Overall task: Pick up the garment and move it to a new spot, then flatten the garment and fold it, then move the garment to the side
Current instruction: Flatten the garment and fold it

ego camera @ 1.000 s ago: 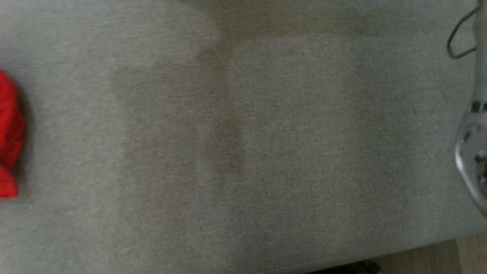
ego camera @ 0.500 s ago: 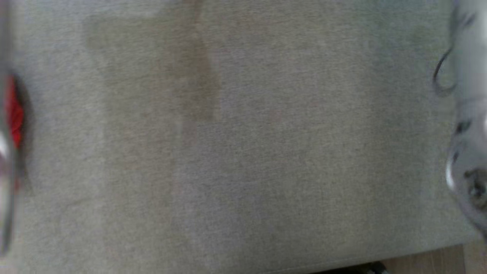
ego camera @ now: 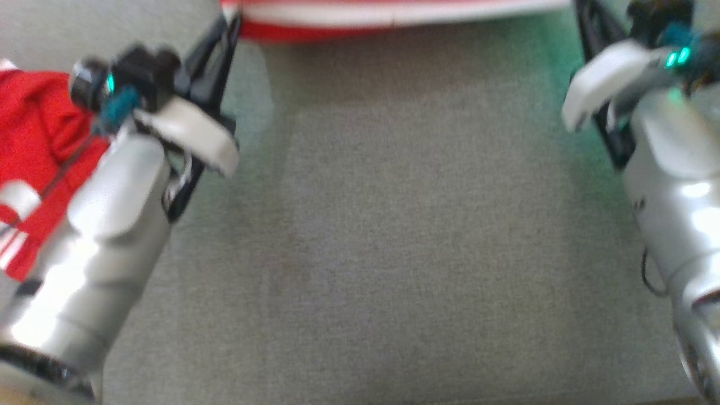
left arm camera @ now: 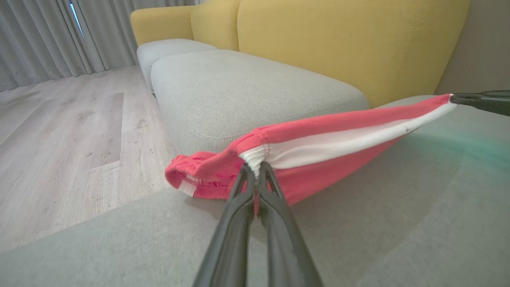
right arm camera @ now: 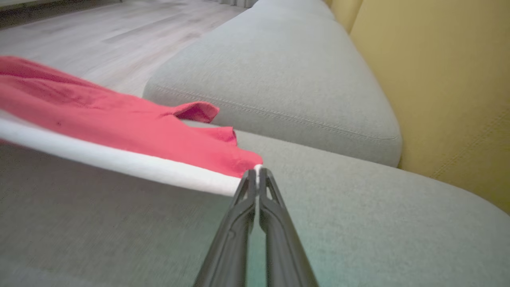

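The garment [left arm camera: 318, 143] is red with white stripes. It hangs stretched by one edge between my two grippers, just above the grey cushion [ego camera: 422, 253]. My left gripper [left arm camera: 255, 169] is shut on the gathered white-striped hem. My right gripper [right arm camera: 257, 173] is shut on the other corner of that edge. In the head view the taut edge of the garment [ego camera: 394, 14] runs along the top between the left gripper [ego camera: 230, 25] and the right gripper [ego camera: 582, 11]. More red cloth bunches behind my left arm.
A yellow sofa back [left arm camera: 338, 40] rises behind the cushions. A second grey cushion [left arm camera: 239, 87] adjoins the one below me. Pale wooden floor [left arm camera: 59, 139] and grey curtains [left arm camera: 40, 40] lie beyond the cushion's edge.
The head view has shifted a lot, so the camera has moved. Both arms now show, with the garment stretched between them; before, a red bunch at the left edge and part of the right arm were seen.
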Controlling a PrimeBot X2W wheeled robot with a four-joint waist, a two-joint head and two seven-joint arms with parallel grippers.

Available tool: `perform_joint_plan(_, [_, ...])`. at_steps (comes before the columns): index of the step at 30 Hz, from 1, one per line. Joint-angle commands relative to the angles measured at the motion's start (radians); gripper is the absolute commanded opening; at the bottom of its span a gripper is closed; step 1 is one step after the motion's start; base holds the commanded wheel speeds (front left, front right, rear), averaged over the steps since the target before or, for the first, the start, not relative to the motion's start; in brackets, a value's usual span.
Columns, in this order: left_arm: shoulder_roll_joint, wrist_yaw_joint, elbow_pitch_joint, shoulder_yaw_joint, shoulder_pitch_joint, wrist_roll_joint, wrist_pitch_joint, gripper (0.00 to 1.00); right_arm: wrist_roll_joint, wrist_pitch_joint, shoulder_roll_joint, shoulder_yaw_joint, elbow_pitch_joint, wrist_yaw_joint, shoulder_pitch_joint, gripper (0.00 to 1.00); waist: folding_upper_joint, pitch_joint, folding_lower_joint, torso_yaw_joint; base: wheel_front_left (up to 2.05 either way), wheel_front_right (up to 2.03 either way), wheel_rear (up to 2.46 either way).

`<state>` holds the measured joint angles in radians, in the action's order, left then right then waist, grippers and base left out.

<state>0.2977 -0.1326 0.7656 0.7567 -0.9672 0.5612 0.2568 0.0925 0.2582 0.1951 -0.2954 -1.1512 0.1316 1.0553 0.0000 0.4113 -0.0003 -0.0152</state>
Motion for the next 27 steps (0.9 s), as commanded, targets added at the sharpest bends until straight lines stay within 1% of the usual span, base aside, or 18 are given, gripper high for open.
perform_joint_plan(1, [0.055,0.002,-0.036,-0.008,0.012,0.016,0.005,0.00,0.035,-0.004,0.013,-0.058,0.016,-0.001,-0.034,0.00,0.0000,-0.071,0.0003,0.019,0.00,0.00,0.00])
perform_joint_plan(5, [0.080,0.002,-0.075,0.039,0.117,0.022,0.005,0.00,0.145,-0.046,0.063,-0.212,0.041,-0.001,-0.133,0.00,0.0000,-0.141,0.0003,0.024,0.00,0.00,0.00])
perform_joint_plan(8, [0.094,0.002,-0.095,0.051,0.185,0.006,0.005,0.00,0.250,-0.100,0.114,-0.327,0.105,-0.001,-0.207,0.00,0.0000,-0.186,0.0003,0.026,0.00,0.00,0.00])
perform_joint_plan(11, [0.098,0.002,-0.115,0.047,0.254,-0.010,0.005,0.00,0.359,-0.163,0.185,-0.433,0.195,-0.001,-0.273,0.00,0.0000,-0.230,0.0003,0.026,0.00,0.00,0.00])
perform_joint_plan(14, [0.097,0.004,-0.139,0.044,0.320,-0.029,0.005,0.00,0.462,-0.218,0.268,-0.512,0.292,-0.001,-0.330,0.00,0.0000,-0.273,0.0003,0.028,0.00,0.00,0.00])
perform_joint_plan(15, [0.095,0.007,-0.149,0.043,0.342,-0.036,0.005,0.00,0.492,-0.233,0.296,-0.531,0.322,-0.001,-0.349,0.00,0.0000,-0.288,0.0003,0.030,0.00,0.00,0.00])
perform_joint_plan(16, [0.095,0.007,-0.149,0.043,0.342,-0.036,0.005,0.00,0.492,-0.233,0.296,-0.531,0.322,-0.001,-0.349,0.00,0.0000,-0.288,0.0003,0.030,0.00,0.00,0.00])
perform_joint_plan(18, [0.089,0.015,-0.174,0.037,0.390,-0.046,0.005,0.00,0.535,-0.254,0.353,-0.572,0.385,-0.001,-0.389,0.00,0.0000,-0.316,0.0003,0.034,0.00,0.00,0.00])
perform_joint_plan(19, [0.088,0.019,-0.189,0.035,0.415,-0.051,0.005,0.00,0.566,-0.260,0.376,-0.575,0.414,-0.001,-0.411,0.00,0.0000,-0.329,0.0003,0.033,0.00,0.00,0.00])
perform_joint_plan(24, [0.098,0.036,-0.265,0.044,0.545,-0.074,0.005,0.00,0.668,-0.280,0.474,-0.575,0.544,-0.001,-0.531,0.00,0.0000,-0.389,0.0003,0.028,0.00,0.00,0.00])
perform_joint_plan(27, [0.111,0.057,-0.317,0.054,0.618,-0.089,0.005,0.00,0.710,-0.299,0.525,-0.557,0.625,-0.001,-0.615,0.00,0.0000,-0.415,0.0003,0.022,0.00,0.00,0.00])
